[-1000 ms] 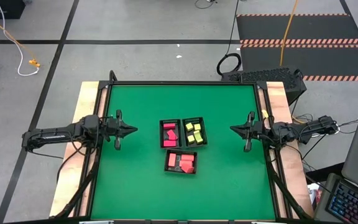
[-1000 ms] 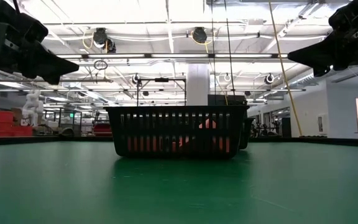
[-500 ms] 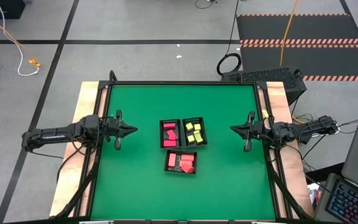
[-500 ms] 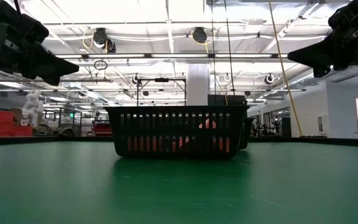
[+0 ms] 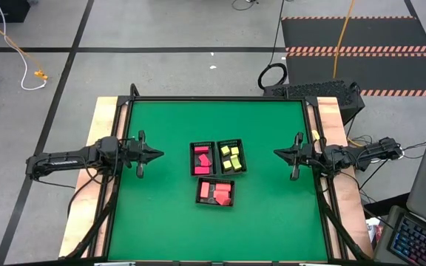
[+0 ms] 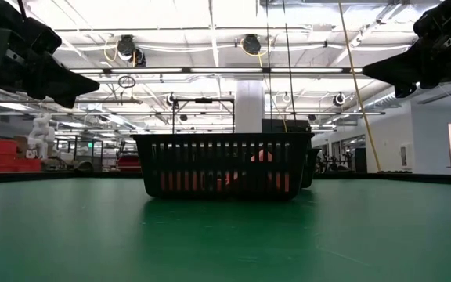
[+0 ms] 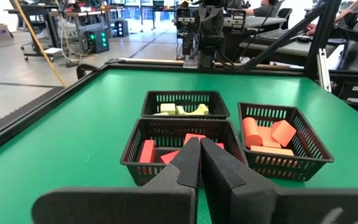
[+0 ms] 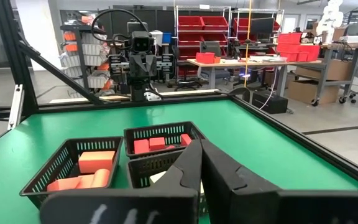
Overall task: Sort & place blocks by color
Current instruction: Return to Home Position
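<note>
Three black mesh trays stand mid-table. The left tray [image 5: 203, 159] holds red blocks [image 5: 202, 158], the right tray [image 5: 231, 157] holds yellow-green blocks [image 5: 231, 157], and the near tray [image 5: 216, 192] holds more red blocks [image 5: 220, 193]. My left gripper [image 5: 161, 154] hovers shut and empty left of the trays, pointing at them. My right gripper [image 5: 276, 154] hovers shut and empty to their right. In the left wrist view my left gripper [image 7: 200, 144] shows shut in front of the trays [image 7: 182, 140]; the right wrist view shows my right gripper [image 8: 201, 146] shut too.
The green table top [image 5: 168, 214] has a raised black frame [image 5: 217, 98] round it. Open green surface lies between each gripper and the trays and along the near and far edges. A laptop [image 5: 420, 222] stands beyond the table's right side.
</note>
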